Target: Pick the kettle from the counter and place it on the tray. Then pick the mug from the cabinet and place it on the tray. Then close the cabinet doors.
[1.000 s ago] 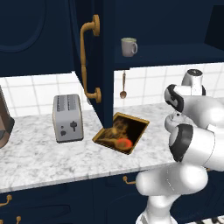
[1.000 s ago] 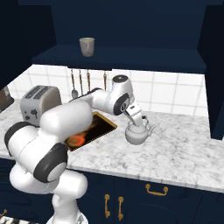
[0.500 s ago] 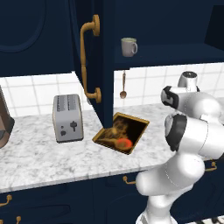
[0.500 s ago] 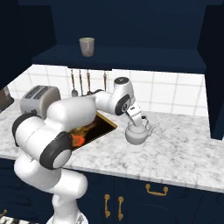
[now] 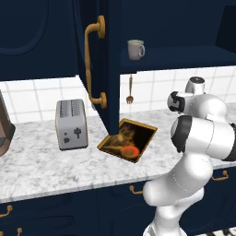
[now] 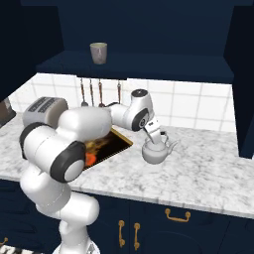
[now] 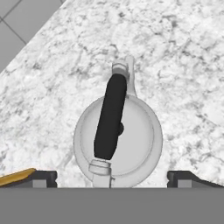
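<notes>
I have the gripper (image 6: 155, 137) right over the kettle (image 6: 157, 151), its two fingers spread wide and holding nothing. In the hand view the finger tips (image 7: 41, 177) stand on either side of the kettle's (image 7: 117, 140) round body, the dark handle (image 7: 110, 117) running between them, and neither tip touches it. Compared with a second ago the hand has dropped lower over the kettle, and the elbow has swung up and away from the camera in the right base view. The kettle itself has not moved: it sits on the counter (image 6: 208, 171) just beside the tray (image 6: 106, 145), on the side away from the toaster (image 6: 43, 109). The tray (image 5: 128, 139) lies flat on the counter (image 5: 41, 166), its orange-red spot showing, near the toaster (image 5: 71, 123). Above the tray, the mug (image 5: 136, 49) stands on the cabinet (image 5: 184, 27) shelf, and the cabinet door (image 5: 92, 60) hangs open as before.
</notes>
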Robot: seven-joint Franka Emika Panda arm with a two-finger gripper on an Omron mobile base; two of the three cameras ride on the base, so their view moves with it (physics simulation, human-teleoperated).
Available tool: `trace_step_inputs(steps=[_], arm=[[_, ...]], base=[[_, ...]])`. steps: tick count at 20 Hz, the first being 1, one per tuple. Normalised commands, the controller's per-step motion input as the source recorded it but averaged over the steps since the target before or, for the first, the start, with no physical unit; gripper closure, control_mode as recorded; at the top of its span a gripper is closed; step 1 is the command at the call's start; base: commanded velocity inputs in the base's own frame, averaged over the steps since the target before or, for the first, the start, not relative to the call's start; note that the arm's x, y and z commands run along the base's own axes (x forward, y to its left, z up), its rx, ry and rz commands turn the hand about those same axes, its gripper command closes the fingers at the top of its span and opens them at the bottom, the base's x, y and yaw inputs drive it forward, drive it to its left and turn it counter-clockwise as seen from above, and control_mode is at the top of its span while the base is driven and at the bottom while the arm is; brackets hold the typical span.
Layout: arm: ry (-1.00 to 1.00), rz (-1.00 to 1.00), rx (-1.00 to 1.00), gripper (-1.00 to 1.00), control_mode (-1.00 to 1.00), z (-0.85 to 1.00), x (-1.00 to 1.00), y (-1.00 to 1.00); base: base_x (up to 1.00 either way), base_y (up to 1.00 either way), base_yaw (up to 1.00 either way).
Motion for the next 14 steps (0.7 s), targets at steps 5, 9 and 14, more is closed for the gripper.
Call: trace_step_inputs(steps=[5, 9, 14], arm=[[0.00, -0.02, 0.02, -1.00, -1.00, -0.10, 0.17, -0.03], [0.00, -0.01, 0.03, -1.00, -1.00, -0.06, 0.17, -0.08], [0.00, 0.00, 0.01, 1.00, -1.00, -0.07, 0.11, -0.04]], base=[[0.00, 0.00, 0.00], [0.00, 0.00, 0.00], [0.00, 0.00, 0.00]])
